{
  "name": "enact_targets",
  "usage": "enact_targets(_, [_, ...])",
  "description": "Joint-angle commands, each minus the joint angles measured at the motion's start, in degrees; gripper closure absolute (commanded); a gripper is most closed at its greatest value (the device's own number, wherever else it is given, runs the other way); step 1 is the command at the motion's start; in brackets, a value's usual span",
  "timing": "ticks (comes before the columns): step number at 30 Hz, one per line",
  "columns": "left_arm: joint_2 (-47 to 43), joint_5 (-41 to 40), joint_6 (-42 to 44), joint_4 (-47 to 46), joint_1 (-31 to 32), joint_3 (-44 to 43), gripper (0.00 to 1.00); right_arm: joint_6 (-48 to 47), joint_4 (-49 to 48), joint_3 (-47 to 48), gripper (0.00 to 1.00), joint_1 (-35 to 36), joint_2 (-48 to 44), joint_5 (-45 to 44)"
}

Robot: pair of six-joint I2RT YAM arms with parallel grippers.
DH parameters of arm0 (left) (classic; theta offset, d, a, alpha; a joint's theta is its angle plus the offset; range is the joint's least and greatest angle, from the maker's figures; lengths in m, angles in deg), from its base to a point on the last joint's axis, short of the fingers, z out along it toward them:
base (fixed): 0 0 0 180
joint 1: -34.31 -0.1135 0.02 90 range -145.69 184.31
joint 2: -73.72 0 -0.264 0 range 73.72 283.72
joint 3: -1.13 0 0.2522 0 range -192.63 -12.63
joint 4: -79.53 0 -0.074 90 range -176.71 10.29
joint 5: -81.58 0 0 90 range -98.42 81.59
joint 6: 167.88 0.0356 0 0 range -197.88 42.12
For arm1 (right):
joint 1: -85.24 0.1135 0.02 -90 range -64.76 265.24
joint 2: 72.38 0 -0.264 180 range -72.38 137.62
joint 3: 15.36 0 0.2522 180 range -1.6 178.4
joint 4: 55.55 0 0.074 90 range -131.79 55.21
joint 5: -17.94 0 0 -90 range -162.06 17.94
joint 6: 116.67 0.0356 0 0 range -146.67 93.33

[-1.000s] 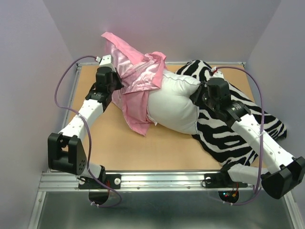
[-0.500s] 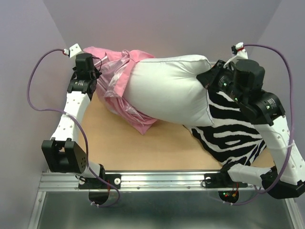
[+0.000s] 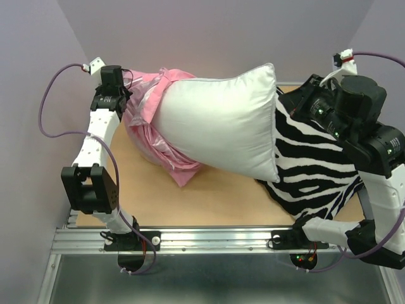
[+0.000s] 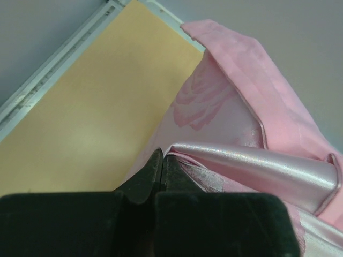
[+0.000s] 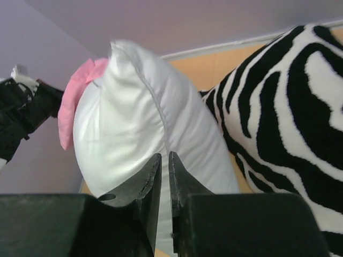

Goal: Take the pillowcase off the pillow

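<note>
The white pillow (image 3: 221,123) hangs in the air above the table, held only by my left arm, through the pillowcase. Its left end still sits inside the pink satin pillowcase (image 3: 144,120), which is bunched around that end. My left gripper (image 3: 126,95) is at the back left, shut on a fold of the pillowcase (image 4: 241,123); its tips (image 4: 163,155) pinch the shiny hem. My right gripper (image 3: 288,104) is raised at the back right, and its jaws (image 5: 165,158) are empty, close to the seamed edge of the pillow (image 5: 128,123). A little of the pillowcase (image 5: 75,101) shows behind the pillow.
A zebra-striped blanket (image 3: 310,164) lies on the right half of the wooden table (image 3: 190,202), under my right arm, and shows in the right wrist view (image 5: 289,107). A metal rail (image 3: 202,239) runs along the near edge. Purple walls stand close all round.
My right gripper has risen and moved right. The pillow has lifted off the table and slid further out of the pillowcase. My left gripper moved to the back left and holds there.
</note>
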Motion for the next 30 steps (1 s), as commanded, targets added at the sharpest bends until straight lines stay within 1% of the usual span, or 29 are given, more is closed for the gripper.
enact_targets(1, [4.2, -16.8, 1.4, -1.1, -8.0, -3.5, 1.00, -2.8, -4.2, 6.9, 0.99, -1.5, -5.0, -11.3])
enact_targets(2, [4.9, -18.4, 1.1, 1.0, -8.1, -5.6, 1.00, -3.1, -4.0, 6.6, 0.99, -1.5, -5.3, -12.2])
enact_targets(6, [6.3, -21.6, 2.8, 3.0, -7.3, -9.6, 1.00, -4.1, -3.9, 4.2, 0.99, -1.5, -5.6, -13.3])
enact_targets(7, [5.8, -22.4, 5.6, 2.3, -6.4, -9.7, 1.00, -4.4, -3.8, 3.0, 0.99, -1.5, -5.2, -12.6])
enact_targets(9, [5.7, -23.5, 7.9, 0.7, -4.4, -9.3, 1.00, -5.2, -4.5, -2.4, 1.00, -1.5, -4.4, -7.6])
enact_targets(10, [5.7, -23.2, 8.7, 0.7, -4.2, -8.7, 1.00, -5.5, -5.7, -5.0, 0.99, -1.5, -4.6, -2.2])
enact_targets(11, [5.8, -20.3, 9.3, 0.0, -4.2, -8.1, 1.00, -5.6, -7.5, -11.9, 0.98, -1.5, -5.3, 1.0])
enact_targets(12, [5.9, -18.9, 9.7, -0.1, -4.1, -7.6, 1.00, -5.8, -11.7, -15.1, 0.95, -1.5, -5.8, 4.6])
enact_targets(13, [6.2, -17.4, 9.6, -0.3, -4.0, -6.3, 1.00, -5.6, -13.3, -20.9, 0.89, -1.4, -6.1, 10.3])
enact_targets(14, [6.3, -16.4, 9.9, -0.5, -3.7, -5.6, 1.00, -5.8, -14.9, -23.4, 0.84, -1.4, -6.1, 13.4])
enact_targets(15, [6.4, -15.6, 10.0, -0.6, -3.1, -5.0, 1.00, -6.0, -18.1, -26.0, 0.78, -1.4, -5.8, 15.3])
enact_targets(17, [6.8, -13.9, 9.8, -0.6, -2.5, -2.9, 1.00, -6.7, -21.2, -29.9, 0.66, -1.3, -5.0, 18.9])
enact_targets(18, [6.8, -12.6, 9.7, -0.8, -2.3, -2.2, 1.00, -7.1, -24.3, -34.0, 0.53, -0.9, -4.8, 19.2])
enact_targets(19, [6.4, -11.7, 9.6, -1.1, -1.9, -1.5, 1.00, -7.3, -26.1, -35.6, 0.47, -0.6, -4.6, 19.3])
enact_targets(20, [6.0, -11.0, 9.4, -1.3, -1.6, 0.0, 0.87, -7.7, -28.1, -37.7, 0.35, 0.1, -4.3, 19.9])
enact_targets(21, [4.3, -10.1, 9.4, -2.1, -1.1, 1.1, 0.79, -8.4, -31.7, -40.6, 0.31, 0.6, -3.9, 20.1])
enact_targets(22, [3.0, -9.4, 9.6, -3.4, -1.0, 4.0, 0.69, -8.7, -33.3, -42.1, 0.29, 1.2, -3.4, 20.1])
enact_targets(23, [1.9, -9.4, 9.6, -5.1, -1.0, 5.1, 0.52, -9.2, -34.7, -43.1, 0.24, 2.7, -1.9, 19.8])
enact_targets(26, [-2.4, -7.9, 10.2, -6.1, -0.9, 7.0, 0.38, -11.6, -40.5, -47.0, 0.18, 6.0, 0.9, 17.6])
enact_targets(28, [-5.6, -7.4, 10.8, -5.7, -0.9, 7.0, 0.36, -13.7, -44.0, -48.8, 0.15, 7.4, 4.2, 16.6])
enact_targets(29, [-6.8, -7.1, 10.8, -5.1, 0.6, 7.0, 0.28, -14.5, -45.5, -49.5, 0.13, 8.6, 5.1, 16.6])
enact_targets(30, [-8.1, -6.5, 10.8, -5.1, 0.8, 7.2, 0.21, -14.9, -46.9, -50.2, 0.13, 9.1, 6.2, 16.1])
